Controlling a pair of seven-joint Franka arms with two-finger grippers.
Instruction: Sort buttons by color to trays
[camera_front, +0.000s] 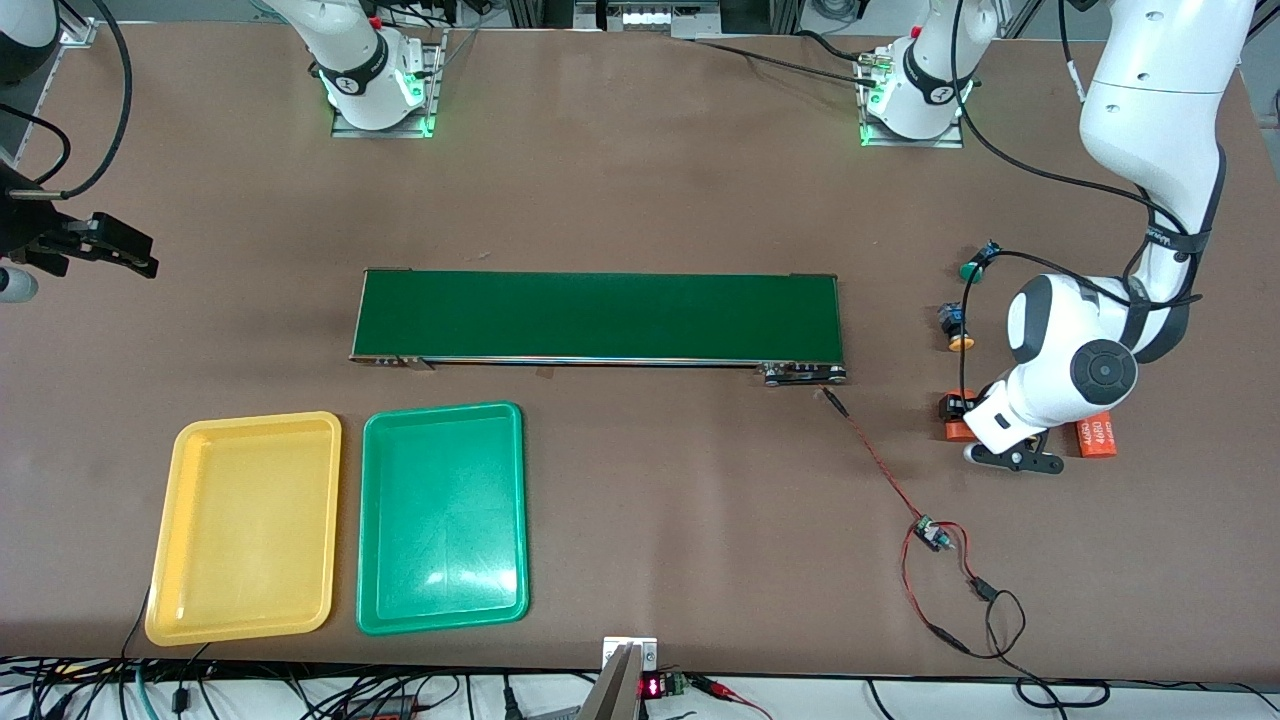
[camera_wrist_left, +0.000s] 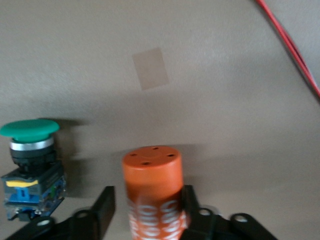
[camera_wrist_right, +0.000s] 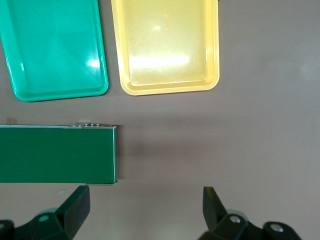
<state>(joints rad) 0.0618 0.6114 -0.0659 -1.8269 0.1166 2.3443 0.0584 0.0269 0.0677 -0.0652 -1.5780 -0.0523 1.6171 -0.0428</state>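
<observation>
My left gripper is down at the table at the left arm's end, open around a lying orange cylinder printed 4680. One finger touches it and a thin gap shows at the other. A green-capped button stands right beside it. Two more buttons lie farther from the front camera, one green-capped and one yellow-orange. The yellow tray and green tray sit side by side, both bare. My right gripper waits open in the air over bare table at the right arm's end.
The long dark-green conveyor belt crosses the middle of the table. A second orange cylinder lies beside the left gripper. A red wire with a small board runs from the belt's end toward the front edge.
</observation>
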